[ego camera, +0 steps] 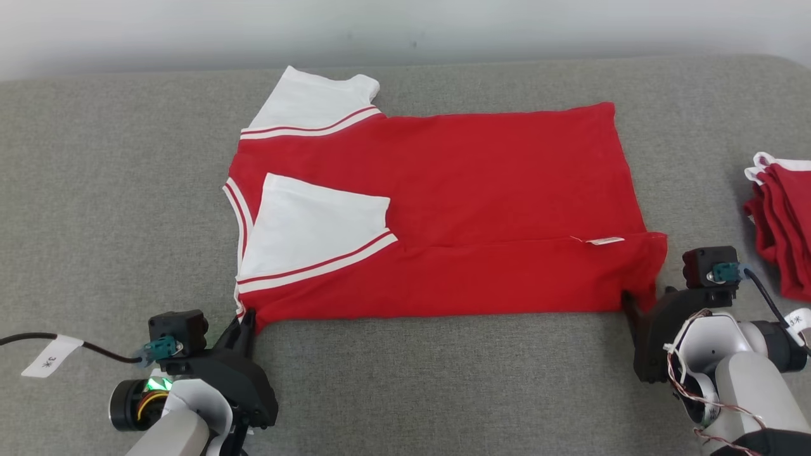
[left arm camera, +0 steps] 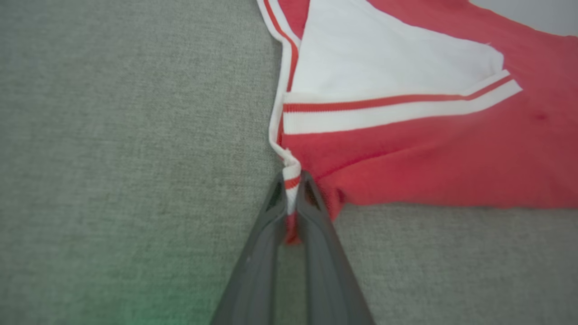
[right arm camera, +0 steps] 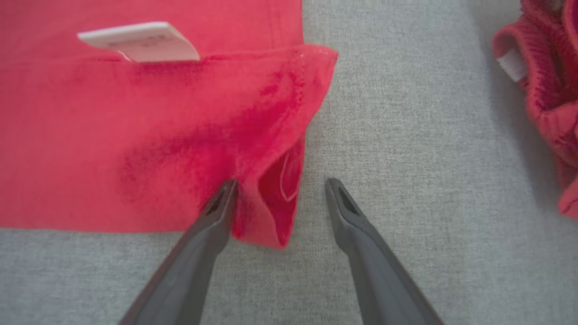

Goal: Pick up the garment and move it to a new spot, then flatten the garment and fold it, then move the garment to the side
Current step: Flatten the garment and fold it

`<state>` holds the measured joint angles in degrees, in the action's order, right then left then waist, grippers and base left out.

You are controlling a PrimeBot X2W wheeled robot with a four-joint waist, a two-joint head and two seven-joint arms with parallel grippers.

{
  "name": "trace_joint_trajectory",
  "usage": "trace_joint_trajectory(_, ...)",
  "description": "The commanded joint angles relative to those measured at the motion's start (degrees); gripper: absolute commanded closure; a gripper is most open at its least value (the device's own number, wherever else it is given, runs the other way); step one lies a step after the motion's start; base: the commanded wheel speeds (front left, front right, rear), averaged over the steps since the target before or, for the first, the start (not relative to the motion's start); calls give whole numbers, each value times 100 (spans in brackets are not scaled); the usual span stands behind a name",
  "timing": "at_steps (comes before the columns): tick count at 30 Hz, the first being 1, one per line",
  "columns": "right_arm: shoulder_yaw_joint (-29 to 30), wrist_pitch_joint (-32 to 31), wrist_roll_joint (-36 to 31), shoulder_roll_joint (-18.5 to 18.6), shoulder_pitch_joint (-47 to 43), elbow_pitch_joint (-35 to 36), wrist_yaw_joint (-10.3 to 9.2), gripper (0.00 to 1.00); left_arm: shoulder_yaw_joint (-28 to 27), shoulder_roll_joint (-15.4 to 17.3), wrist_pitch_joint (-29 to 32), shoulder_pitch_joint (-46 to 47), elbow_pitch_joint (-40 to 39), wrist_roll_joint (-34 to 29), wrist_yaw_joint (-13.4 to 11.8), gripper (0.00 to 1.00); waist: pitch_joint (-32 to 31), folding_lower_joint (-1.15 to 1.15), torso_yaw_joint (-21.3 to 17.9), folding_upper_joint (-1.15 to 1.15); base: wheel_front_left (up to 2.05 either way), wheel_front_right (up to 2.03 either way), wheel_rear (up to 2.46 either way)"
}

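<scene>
The garment (ego camera: 456,209) is a red shirt with white sleeves and striped trim, lying flat on the grey surface with its near edge folded over. My left gripper (ego camera: 246,320) is shut on the garment's near left corner; in the left wrist view its fingers (left arm camera: 311,203) pinch the striped collar trim of the garment (left arm camera: 429,149). My right gripper (ego camera: 633,304) is open at the garment's near right corner. In the right wrist view that gripper (right arm camera: 281,187) straddles the raised corner of the garment (right arm camera: 149,131), one fingertip (right arm camera: 223,194) on the cloth and the other on the grey surface.
A pile of red clothes (ego camera: 782,215) with white trim lies at the right edge, close to my right arm; it also appears in the right wrist view (right arm camera: 542,90). A white label (ego camera: 605,240) sticks out near the folded edge. Grey fabric surface (ego camera: 443,380) stretches in front.
</scene>
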<state>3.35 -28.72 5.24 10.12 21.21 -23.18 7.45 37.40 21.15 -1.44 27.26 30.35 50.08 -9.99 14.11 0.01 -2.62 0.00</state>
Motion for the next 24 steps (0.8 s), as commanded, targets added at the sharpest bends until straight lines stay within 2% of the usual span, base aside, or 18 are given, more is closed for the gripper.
trace_joint_trajectory(1, -40, -60, -59, -71, -22, -100, 9, 0, 55, -31, 41, -25, 105, 7, 14, 100, 24, -1, 26, 0, 0, 0, 0)
trace_joint_trajectory(6, -44, -150, -75, -176, 104, -312, 15, 0, 80, -113, -15, -20, 178, 28, 29, 100, 49, -1, 81, 0, 0, 0, 0)
trace_joint_trajectory(7, -35, -157, -78, -182, 99, -335, 15, 55, 87, -122, -23, -28, 206, 37, 49, 100, 43, -1, 90, 0, 0, 0, 0)
trace_joint_trajectory(9, -15, -159, -82, -179, 71, -357, 14, 100, 90, -142, -61, -57, 247, 58, 63, 100, 14, -1, 107, 0, 0, 0, 0)
trace_joint_trajectory(17, 118, -51, 2, -91, -219, -135, 8, 100, 95, -76, -178, -271, 298, 75, 117, 100, -374, -1, 89, 0, 0, 0, 0)
trace_joint_trajectory(24, 202, -90, 248, -49, -881, 500, 8, 100, 287, 116, -200, -797, -76, -75, -59, 100, -882, -1, 74, 0, 0, 0, 0)
